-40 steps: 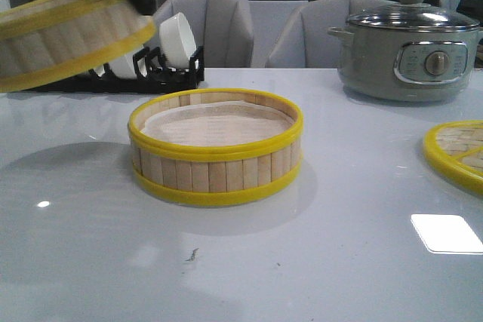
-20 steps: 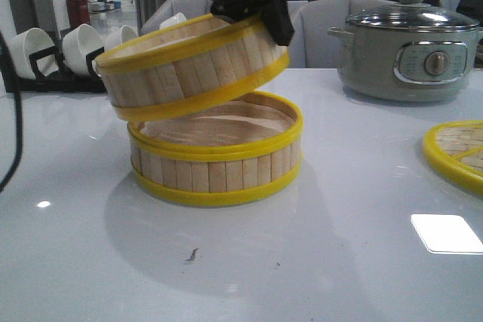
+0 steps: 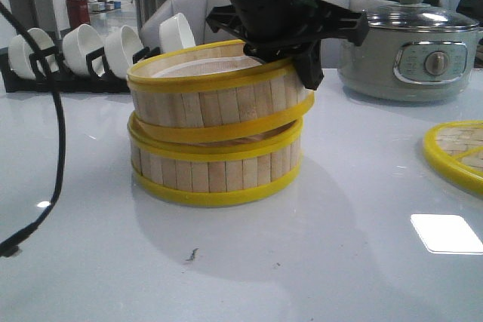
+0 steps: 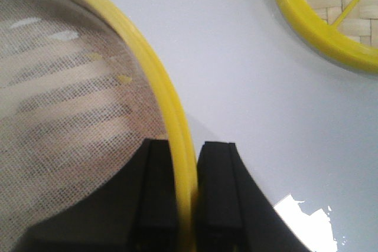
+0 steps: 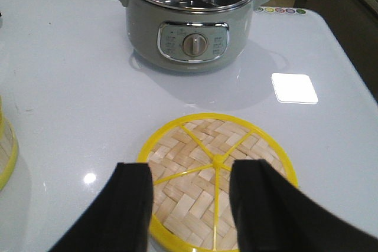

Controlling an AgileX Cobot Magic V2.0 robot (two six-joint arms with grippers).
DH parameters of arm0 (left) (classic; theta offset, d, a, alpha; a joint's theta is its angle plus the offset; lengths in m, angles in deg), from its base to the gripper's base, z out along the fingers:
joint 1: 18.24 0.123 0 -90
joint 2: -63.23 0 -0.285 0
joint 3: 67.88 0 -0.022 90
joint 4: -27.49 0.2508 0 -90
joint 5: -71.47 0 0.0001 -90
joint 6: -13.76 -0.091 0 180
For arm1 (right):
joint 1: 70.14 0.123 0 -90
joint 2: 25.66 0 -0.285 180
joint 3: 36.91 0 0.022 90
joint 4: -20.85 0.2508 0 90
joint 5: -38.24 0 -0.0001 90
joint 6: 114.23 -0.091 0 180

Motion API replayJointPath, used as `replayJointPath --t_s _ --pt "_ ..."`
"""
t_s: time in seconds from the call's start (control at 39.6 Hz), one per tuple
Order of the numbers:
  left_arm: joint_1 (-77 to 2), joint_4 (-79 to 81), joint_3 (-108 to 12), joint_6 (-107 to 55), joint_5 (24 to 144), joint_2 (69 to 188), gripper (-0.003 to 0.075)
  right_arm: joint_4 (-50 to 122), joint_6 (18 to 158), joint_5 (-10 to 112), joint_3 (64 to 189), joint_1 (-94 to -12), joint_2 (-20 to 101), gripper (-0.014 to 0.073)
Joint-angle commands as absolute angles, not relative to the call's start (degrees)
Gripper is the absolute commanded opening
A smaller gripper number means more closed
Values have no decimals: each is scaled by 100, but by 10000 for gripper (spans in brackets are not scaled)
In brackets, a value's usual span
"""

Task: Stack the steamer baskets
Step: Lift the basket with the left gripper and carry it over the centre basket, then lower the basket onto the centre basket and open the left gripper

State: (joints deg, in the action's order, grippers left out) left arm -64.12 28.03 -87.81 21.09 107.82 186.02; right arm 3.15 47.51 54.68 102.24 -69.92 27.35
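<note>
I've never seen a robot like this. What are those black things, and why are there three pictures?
It is a robot with two arms. One camera looks across the table; one sits on each wrist. The black pincers are its grippers. The left gripper pinches the yellow rim of the upper steamer basket, which sits tilted on the lower steamer basket. The right gripper is open, holding nothing, above a woven lid. Also there: a grey-green pot and white cups in a rack.
</note>
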Motion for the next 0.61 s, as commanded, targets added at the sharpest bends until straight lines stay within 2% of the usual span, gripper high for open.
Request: replayJointPath --t_s 0.0,0.58 --pt "-6441 2948 -8999 2081 10545 18266 88 211 4774 5072 10443 -7022 2710 405" --pt "-6441 3070 -8999 2081 10713 18430 88 211 4774 5072 10443 -7022 2710 405"
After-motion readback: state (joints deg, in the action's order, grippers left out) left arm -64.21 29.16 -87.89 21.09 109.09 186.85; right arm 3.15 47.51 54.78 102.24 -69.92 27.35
